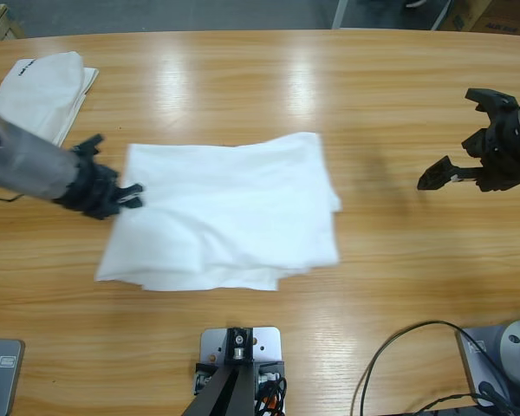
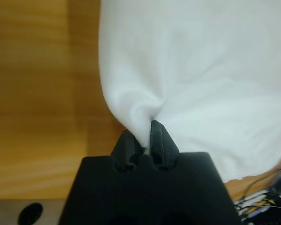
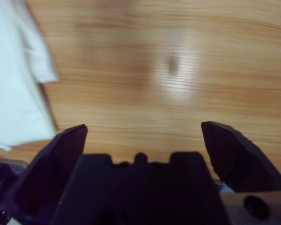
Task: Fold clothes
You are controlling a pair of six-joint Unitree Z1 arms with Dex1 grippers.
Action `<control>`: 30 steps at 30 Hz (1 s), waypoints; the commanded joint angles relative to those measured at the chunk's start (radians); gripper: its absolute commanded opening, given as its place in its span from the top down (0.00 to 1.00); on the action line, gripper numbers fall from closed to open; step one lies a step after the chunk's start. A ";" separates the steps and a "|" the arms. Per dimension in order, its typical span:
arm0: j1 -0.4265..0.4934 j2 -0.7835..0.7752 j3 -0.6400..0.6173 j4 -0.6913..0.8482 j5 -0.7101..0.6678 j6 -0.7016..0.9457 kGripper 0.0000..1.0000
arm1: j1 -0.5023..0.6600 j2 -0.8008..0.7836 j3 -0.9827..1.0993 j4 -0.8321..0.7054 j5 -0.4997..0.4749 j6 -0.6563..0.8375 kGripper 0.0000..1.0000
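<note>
A white T-shirt (image 1: 230, 212) lies partly folded in the middle of the table, in several loose layers. My left gripper (image 1: 128, 198) is at its left edge, shut on a pinch of the white cloth (image 2: 145, 112). At the far right my right gripper (image 1: 458, 143) hangs open above bare wood, well apart from the shirt. In the right wrist view the shirt's edge (image 3: 14, 93) shows at the left, beyond the spread jaws. A second white T-shirt (image 1: 43, 91), folded, with a small black mark, rests at the back left corner.
Bare wooden table (image 1: 399, 260) stretches between the shirt and the right arm. Black cables (image 1: 399, 364) loop at the front right edge.
</note>
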 commanded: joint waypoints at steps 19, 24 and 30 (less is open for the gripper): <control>-0.440 0.395 -1.101 0.753 0.159 0.003 1.00 | 0.039 0.136 0.084 -0.065 0.087 -0.003 0.00; -0.464 0.457 -1.172 0.754 0.145 0.006 1.00 | 0.039 0.140 0.094 -0.068 0.090 -0.003 0.00; -0.463 0.539 -1.353 0.818 0.137 0.020 1.00 | 0.042 0.133 0.101 -0.071 0.113 -0.007 0.00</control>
